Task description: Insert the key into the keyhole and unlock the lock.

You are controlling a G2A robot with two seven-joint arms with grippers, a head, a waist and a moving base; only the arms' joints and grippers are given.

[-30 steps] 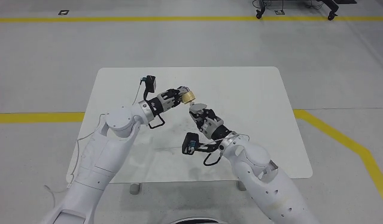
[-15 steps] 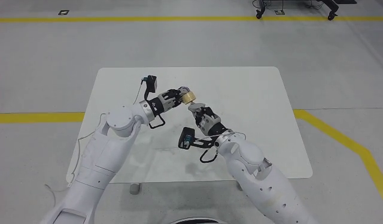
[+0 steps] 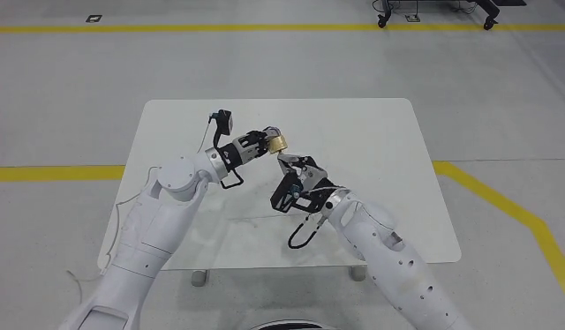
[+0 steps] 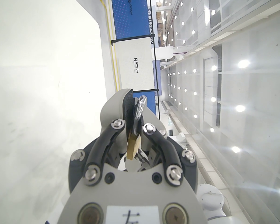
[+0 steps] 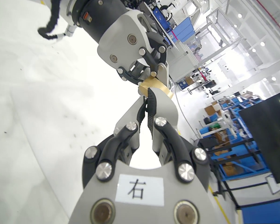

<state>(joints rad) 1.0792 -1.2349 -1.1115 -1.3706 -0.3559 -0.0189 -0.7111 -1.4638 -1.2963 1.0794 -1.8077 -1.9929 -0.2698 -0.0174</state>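
A brass padlock point(image 3: 277, 142) with a silver shackle hangs above the middle of the white table point(image 3: 380, 136). My left gripper point(image 3: 268, 141) is shut on it. In the left wrist view the padlock point(image 4: 133, 144) sits between the pads of that gripper point(image 4: 136, 109), with the shackle pointing outward. My right gripper point(image 3: 284, 160) is just in front of the padlock, with its tips against the brass body. In the right wrist view this gripper point(image 5: 147, 95) is shut, tips touching the padlock point(image 5: 156, 85) held by the left gripper point(image 5: 151, 75). The key is almost wholly hidden between the pads.
Both arms meet over the table's centre, and a black cable point(image 3: 300, 233) loops off the right wrist. Bare tabletop lies all around. Yellow floor lines point(image 3: 494, 198) run past the table.
The right wrist has turned, and its camera has swung from the near side up toward the padlock. Its tips stay at the lock. The left arm and padlock have held still.
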